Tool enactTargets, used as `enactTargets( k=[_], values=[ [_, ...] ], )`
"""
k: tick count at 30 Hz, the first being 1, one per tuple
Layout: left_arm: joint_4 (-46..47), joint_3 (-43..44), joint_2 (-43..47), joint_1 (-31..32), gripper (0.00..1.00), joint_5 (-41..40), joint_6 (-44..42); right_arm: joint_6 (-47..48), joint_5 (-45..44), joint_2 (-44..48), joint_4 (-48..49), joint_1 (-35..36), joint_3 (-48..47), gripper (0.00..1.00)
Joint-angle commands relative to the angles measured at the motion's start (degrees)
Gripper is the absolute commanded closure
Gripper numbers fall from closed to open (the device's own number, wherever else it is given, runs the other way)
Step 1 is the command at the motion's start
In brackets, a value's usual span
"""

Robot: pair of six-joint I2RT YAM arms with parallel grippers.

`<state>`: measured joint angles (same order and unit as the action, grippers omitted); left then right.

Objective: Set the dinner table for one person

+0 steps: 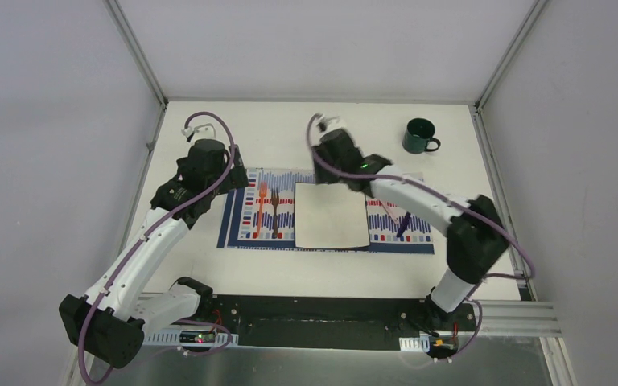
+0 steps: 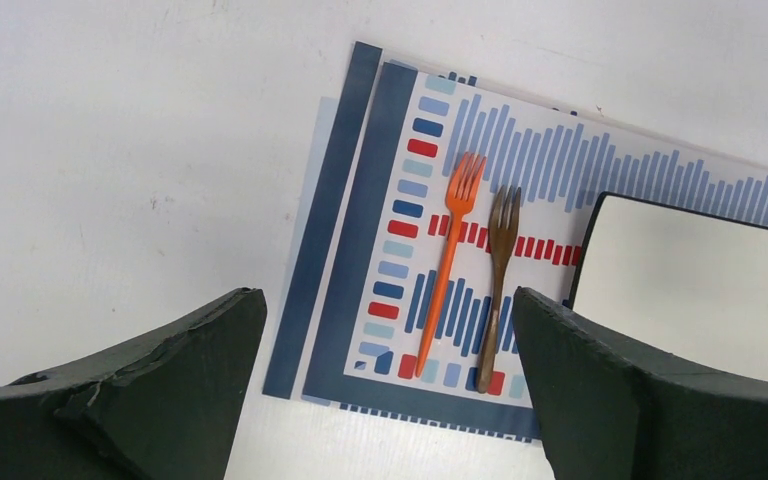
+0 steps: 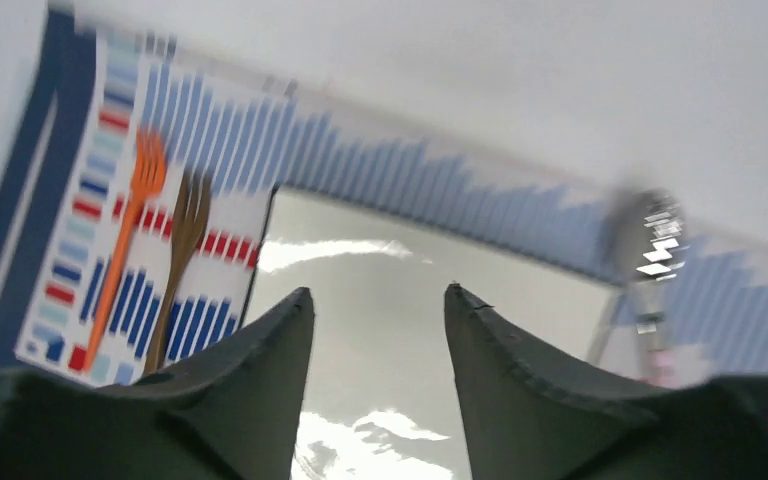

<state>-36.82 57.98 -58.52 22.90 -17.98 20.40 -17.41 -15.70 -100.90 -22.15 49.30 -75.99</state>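
Top external view: the dinner table (image 1: 209, 273), a large plain white matte rectangular top with aluminium edging, carried everything.

- At its middle lay a thin, flat blue-, red- and white-striped rectangular placemat (image 1: 245, 201) with a glossy square white plate (image 1: 330, 215) on it.
- Left of the plate, a slim orange fork (image 2: 450, 255) and a brown fork (image 2: 497, 270) lay side by side, long axes near-to-far, tines toward the far edge.
- Right of the plate lay a narrow dark blue utensil (image 1: 403, 224), kind unclear.
- A dark green round mug (image 1: 418, 135) stood off the mat near the far right corner, handle toward the right edge.
- Your right gripper (image 3: 378, 292) hung over the plate, jaws partway apart and empty. The mug lay off to its right, so I judged that arm the nearer.
- Your left gripper (image 2: 388, 295) gaped wide, holding nothing, by the mat's left border.
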Motion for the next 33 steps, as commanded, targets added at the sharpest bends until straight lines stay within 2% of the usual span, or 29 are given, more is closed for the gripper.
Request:
enactTargets(
  k=[1,2,4,7,13,20,30,33],
  values=[
    [3.2,-1.5,0.9,0.3,0.01,0.2,0.8,4.4,5.9,11.4,-0.2,-11.8,-1.9,0.49],
    [3.5,-1.3,0.5,0.3,0.01,0.4,0.9,4.4,6.3,11.3,-1.0,-13.9,-1.5,0.54],
    [4.1,-1.0,-0.8,0.3,0.01,1.1,1.0,4.2,4.1,10.3,-3.5,-16.2,0.1,0.57],
    [4.8,-0.8,-2.4,0.3,0.01,1.9,1.1,3.1,-0.4,8.0,-6.9,-16.8,5.4,0.54],
    [6.0,-1.2,-4.6,0.3,0.01,2.7,1.0,-0.6,0.8,8.2,-1.0,-17.9,18.6,0.49],
    [6.1,-1.4,-5.1,0.3,0.01,2.5,0.5,-0.8,-0.7,7.2,0.8,-19.6,21.4,0.45],
    [6.1,-1.2,-5.4,0.3,0.01,2.5,0.2,-1.5,-3.6,7.6,2.8,-20.2,21.7,0.47],
    [6.1,-0.9,-5.9,0.3,0.01,2.5,0.0,-2.2,-1.9,13.7,8.8,-20.3,26.1,0.5]
  ],
)
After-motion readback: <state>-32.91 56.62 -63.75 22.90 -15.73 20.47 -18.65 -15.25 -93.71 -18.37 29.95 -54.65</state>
